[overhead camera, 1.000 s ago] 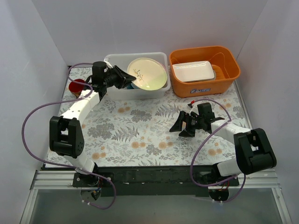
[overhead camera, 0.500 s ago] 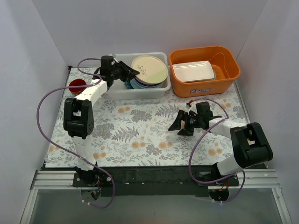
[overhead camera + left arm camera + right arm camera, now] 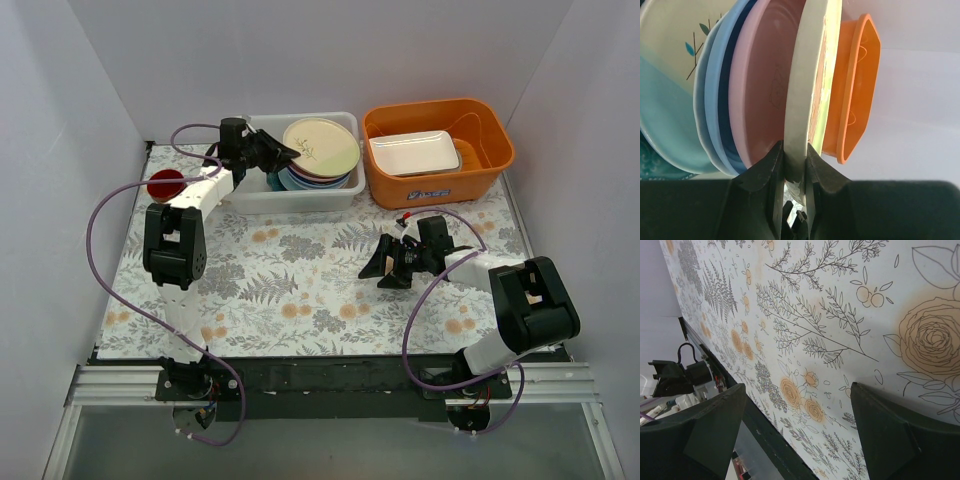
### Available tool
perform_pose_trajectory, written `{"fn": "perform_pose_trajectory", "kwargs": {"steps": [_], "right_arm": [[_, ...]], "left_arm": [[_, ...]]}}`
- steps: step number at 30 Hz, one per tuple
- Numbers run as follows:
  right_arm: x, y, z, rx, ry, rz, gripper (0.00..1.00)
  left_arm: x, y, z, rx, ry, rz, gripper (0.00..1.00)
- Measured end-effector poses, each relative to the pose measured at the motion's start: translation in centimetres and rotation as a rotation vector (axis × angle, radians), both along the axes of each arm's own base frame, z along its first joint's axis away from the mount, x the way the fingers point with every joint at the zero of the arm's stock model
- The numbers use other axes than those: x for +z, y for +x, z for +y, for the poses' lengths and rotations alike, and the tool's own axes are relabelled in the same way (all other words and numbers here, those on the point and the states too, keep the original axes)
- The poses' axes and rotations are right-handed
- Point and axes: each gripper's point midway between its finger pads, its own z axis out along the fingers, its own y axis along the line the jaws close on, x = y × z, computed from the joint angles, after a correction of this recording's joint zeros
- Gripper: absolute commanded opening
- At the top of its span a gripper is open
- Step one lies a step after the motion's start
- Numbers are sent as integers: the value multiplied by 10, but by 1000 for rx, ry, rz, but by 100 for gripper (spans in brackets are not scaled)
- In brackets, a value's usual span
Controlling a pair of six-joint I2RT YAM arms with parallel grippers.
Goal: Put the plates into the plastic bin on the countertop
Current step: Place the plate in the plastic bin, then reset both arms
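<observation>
Cream leaf-patterned plate (image 3: 322, 146) (image 3: 802, 90): is being pinched by its rim and held tilted, just beyond the fingertips of the left gripper (image 3: 287, 154) (image 3: 794, 150).
Left gripper state: the jaws are being pressed tight onto the plate's edge from both faces.
Pink plate (image 3: 767, 85): is being shown close against the gripped plate, on its underside, with a dark navy blue plate (image 3: 715, 105) nested next behind it.
Plastic bin (image 3: 300, 201): is being filled by this stack, directly beneath the left gripper.
Right gripper (image 3: 389, 269) (image 3: 797, 390): is being held wide open and empty.
Desk (image 3: 300, 285) (image 3: 805, 315): its fern-and-flower cloth is being framed just below and between the right gripper's spread fingers.
Orange tub (image 3: 440, 186) (image 3: 855, 90): is being seen past the gripped plate, on the far side from the left gripper, with a white tray (image 3: 414, 152) inside.
</observation>
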Motion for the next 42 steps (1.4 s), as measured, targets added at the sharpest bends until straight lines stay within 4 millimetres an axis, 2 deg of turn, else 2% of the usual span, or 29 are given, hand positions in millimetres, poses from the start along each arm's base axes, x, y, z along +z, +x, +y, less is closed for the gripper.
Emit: {"fn": "perform_pose_trajectory", "kwargs": {"steps": [10, 11, 13, 16, 17, 18, 20, 21, 32, 36, 42], "right_arm": [[0, 0, 0, 1, 1, 0, 92], [0, 0, 0, 1, 1, 0, 92], [0, 0, 0, 0, 1, 0, 92], [0, 0, 0, 1, 1, 0, 92], [0, 0, 0, 1, 1, 0, 92], [0, 0, 0, 1, 1, 0, 92], [0, 0, 0, 1, 1, 0, 92], [0, 0, 0, 2, 1, 0, 92], [0, 0, 0, 2, 1, 0, 92], [0, 0, 0, 1, 0, 0, 92], [1, -1, -1, -2, -6, -2, 92]], "left_arm": [[-1, 1, 1, 4, 14, -7, 0], [-2, 1, 2, 5, 18, -8, 6], [-3, 1, 2, 6, 25, -7, 11], [-6, 1, 5, 9, 38, -3, 34], [-7, 1, 6, 9, 43, -4, 46], [-8, 2, 8, 13, 49, -6, 68], [-5, 4, 10, 17, 50, -19, 92], [0, 6, 9, 17, 49, -34, 98], [19, 3, 16, 13, 129, -102, 98], [26, 3, 26, 48, 192, -82, 98], [53, 10, 46, 130, 300, -93, 98]]}}
